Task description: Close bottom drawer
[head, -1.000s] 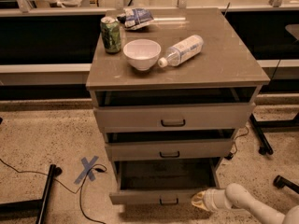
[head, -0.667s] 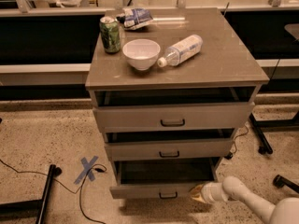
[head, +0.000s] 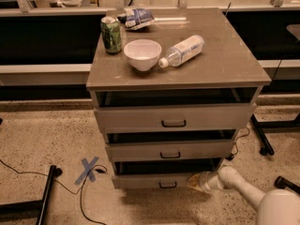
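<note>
The bottom drawer (head: 154, 180) is the lowest of three in the grey-brown cabinet (head: 234, 64). It stands only slightly out, with a dark gap above its short front panel and a small black bar handle (head: 168, 185). My gripper (head: 196, 182) is at the end of the white arm coming from the lower right. It is pressed against the right end of the bottom drawer's front. The middle drawer (head: 169, 150) and top drawer (head: 173, 117) are also slightly out.
On the cabinet top stand a green can (head: 111, 34), a white bowl (head: 142, 54), a lying plastic bottle (head: 183, 50) and a snack bag (head: 138, 18). A blue tape cross (head: 89, 169) and cables lie on the floor at the left. Black chair legs (head: 262, 137) stand at the right.
The bottom drawer has slid inward, from far out to slightly out. My gripper has moved with it toward the cabinet, pressing on its front.
</note>
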You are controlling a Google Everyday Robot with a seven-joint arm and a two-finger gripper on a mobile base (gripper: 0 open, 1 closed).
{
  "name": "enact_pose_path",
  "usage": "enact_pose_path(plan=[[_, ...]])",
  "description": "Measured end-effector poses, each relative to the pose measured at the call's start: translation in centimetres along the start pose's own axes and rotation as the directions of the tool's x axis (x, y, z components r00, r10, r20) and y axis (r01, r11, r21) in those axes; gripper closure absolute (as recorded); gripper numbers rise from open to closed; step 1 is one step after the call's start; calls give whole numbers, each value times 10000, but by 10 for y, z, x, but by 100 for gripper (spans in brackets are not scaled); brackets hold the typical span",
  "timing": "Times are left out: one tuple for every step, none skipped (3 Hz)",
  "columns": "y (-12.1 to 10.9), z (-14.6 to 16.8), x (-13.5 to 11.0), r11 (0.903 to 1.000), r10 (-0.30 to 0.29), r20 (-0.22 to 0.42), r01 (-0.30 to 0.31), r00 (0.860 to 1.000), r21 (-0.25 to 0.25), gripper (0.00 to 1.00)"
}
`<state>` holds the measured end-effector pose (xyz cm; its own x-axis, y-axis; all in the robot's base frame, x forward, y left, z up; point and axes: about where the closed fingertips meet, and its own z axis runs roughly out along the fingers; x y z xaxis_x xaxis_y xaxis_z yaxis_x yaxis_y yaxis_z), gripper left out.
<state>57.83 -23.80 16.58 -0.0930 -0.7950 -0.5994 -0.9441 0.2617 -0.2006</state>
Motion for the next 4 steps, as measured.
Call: enact_pose_path(plan=[[-30, 7, -6, 9996, -6, 125, 2, 9999, 292, 100], [-39, 9, -9, 9992, -69, 298, 58, 9995, 390, 100], [-14, 4, -10, 9994, -288, 929, 270, 9953, 198, 100], [24, -13, 1, 9994, -189, 1188, 221, 9927, -257, 100]])
